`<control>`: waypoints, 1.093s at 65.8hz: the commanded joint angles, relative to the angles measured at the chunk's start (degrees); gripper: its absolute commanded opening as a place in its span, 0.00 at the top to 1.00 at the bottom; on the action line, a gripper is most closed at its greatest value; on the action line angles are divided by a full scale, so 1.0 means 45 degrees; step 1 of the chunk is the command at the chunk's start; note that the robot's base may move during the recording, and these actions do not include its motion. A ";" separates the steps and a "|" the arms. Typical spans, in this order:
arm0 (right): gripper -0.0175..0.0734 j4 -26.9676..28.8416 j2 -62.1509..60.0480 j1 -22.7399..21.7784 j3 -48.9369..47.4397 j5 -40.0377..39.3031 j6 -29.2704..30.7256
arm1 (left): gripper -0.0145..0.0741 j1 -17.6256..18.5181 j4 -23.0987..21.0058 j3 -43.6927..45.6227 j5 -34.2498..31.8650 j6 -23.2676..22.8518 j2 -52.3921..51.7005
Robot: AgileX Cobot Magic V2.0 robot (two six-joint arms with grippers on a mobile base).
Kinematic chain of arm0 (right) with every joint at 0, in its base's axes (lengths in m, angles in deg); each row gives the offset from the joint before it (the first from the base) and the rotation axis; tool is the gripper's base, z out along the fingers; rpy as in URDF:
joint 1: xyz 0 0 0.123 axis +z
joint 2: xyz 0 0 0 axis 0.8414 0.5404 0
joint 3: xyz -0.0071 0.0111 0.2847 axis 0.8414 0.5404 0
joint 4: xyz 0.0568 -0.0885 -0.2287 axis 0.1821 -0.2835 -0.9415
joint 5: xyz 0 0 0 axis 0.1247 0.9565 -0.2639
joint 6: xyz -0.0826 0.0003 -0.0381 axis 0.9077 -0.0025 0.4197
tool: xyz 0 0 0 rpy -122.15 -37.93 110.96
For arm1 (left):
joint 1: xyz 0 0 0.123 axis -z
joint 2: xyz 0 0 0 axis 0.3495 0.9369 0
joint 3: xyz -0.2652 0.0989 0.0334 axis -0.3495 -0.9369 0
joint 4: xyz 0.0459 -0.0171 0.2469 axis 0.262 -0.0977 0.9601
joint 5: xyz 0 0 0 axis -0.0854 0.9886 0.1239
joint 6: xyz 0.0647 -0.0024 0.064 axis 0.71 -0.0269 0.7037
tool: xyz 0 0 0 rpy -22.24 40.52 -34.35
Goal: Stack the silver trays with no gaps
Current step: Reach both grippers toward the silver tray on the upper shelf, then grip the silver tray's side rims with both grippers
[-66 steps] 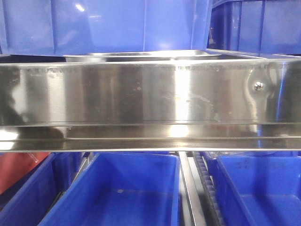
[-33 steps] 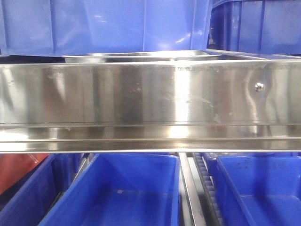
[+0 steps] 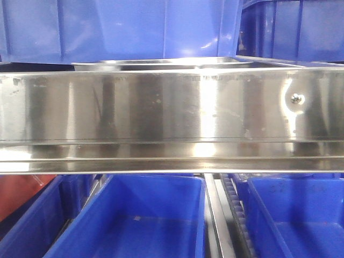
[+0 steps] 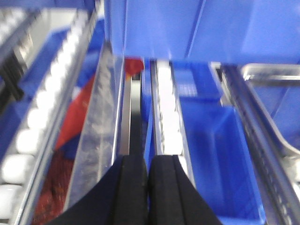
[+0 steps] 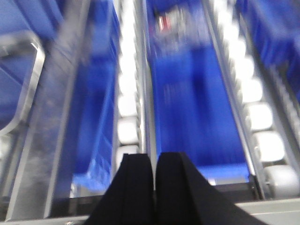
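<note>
Since the left gripper and right gripper are pressed together, empty, either could shove the silver tray at twelve o'clock askew, leaving gaps.

In the front view we count one silver tray, one steel band with one screw head, two upper blue bins, three lower blue bins and one red item. In the wrist views we also count two tools, left tool and right tool.
</note>
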 commanded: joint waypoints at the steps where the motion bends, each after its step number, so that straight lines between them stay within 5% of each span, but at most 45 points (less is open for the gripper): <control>1: 0.82 -0.0036 0.0731 -0.0048 -0.0201 -0.0336 0.0141 | 0.83 0.0057 -0.0133 0.0117 -0.0477 -0.0068 0.0456; 22: 0.82 -0.0064 0.2980 0.0215 -0.0515 -0.2055 0.0484 | 0.84 0.0141 -0.1233 0.0358 -0.2632 -0.0068 0.2164; 34: 0.81 -0.0788 0.4887 0.1963 -0.1792 -0.1670 -0.0766 | 0.85 0.1746 -0.1124 0.1488 -0.2730 -0.0547 0.3764; 43: 0.81 -0.2497 0.6384 0.3529 -0.3217 -0.1631 -0.2802 | 0.85 0.3112 0.0436 0.3054 -0.2105 -0.2822 0.5334; 60: 0.81 -0.2523 0.9126 0.4856 -0.6809 0.0525 -0.3660 | 0.85 0.5326 0.4863 0.6805 0.1442 -0.7535 0.8319; 72: 0.81 -0.2227 1.0541 0.4908 -0.8149 0.1608 -0.3660 | 0.85 0.5832 0.4442 0.8377 0.2692 -0.7820 0.9635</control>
